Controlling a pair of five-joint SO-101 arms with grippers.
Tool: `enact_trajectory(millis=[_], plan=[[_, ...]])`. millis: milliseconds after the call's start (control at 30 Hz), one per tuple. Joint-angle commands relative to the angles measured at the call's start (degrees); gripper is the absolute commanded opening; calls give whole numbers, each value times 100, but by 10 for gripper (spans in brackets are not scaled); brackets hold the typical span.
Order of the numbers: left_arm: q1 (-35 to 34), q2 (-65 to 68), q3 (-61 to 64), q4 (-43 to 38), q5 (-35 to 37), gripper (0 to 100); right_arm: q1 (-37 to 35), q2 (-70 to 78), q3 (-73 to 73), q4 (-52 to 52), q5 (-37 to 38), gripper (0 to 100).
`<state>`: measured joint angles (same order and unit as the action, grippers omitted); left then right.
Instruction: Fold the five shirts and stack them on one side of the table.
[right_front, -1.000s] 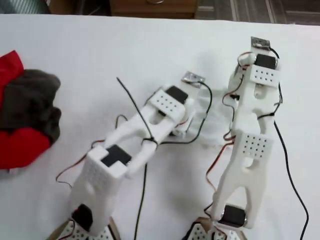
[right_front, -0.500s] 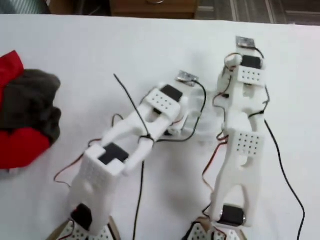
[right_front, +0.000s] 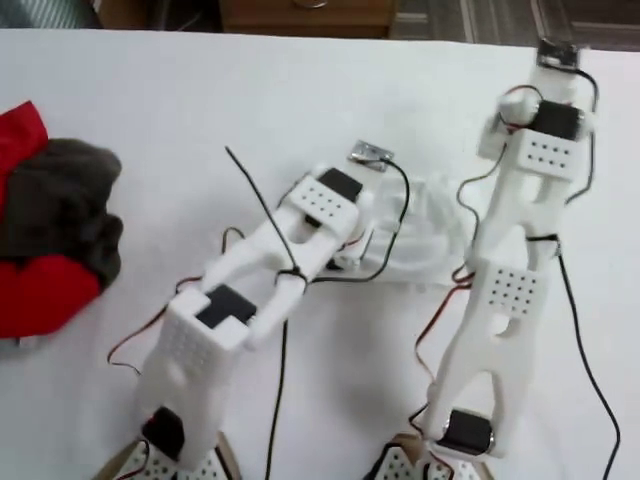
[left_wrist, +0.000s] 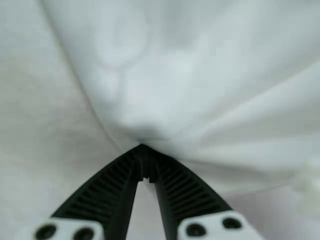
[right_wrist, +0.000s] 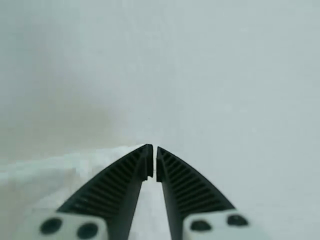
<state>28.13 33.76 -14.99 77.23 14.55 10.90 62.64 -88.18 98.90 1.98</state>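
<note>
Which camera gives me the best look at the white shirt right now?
The left wrist view: the white shirt spreads across it, its folds gathering at the shut left claw. The high view shows just a rumpled patch of it. The right wrist view shows a pale strip at the right claw.

A white shirt (right_front: 432, 228) lies on the white desk (right_front: 200, 90), with a red shirt (right_front: 40, 292) and a dark grey shirt (right_front: 60, 205) at left.

The shirt (right_front: 432, 225) lies on the table (right_front: 200, 100) between the left gripper (left_wrist: 145, 150) and right gripper (right_wrist: 151, 150); the pile (right_front: 55, 235) sits well apart, out beyond the left gripper.
</note>
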Motion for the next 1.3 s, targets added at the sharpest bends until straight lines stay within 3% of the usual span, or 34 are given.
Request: enact_trajectory(millis=[0, 300, 667, 800, 1000, 1267], plan=[[-114, -281, -48, -53, 44, 26, -549, -75, -360, 198, -35, 21], [-114, -281, -48, -53, 70, 26, -927, 453, -264, 198, -44, 21], [-114, -281, -48, -158, 53, 26, 365, 980, -264, 215, 97, 21], [-114, -281, -48, -237, 53, 26, 488, 963, -264, 242, 484, 21], [-114, -334, -84, -255, 44, 26, 497, 321, -264, 242, 492, 21], [-396, -325, -1851, 651, 44, 26, -40, -822, 273, 242, 176, 21]])
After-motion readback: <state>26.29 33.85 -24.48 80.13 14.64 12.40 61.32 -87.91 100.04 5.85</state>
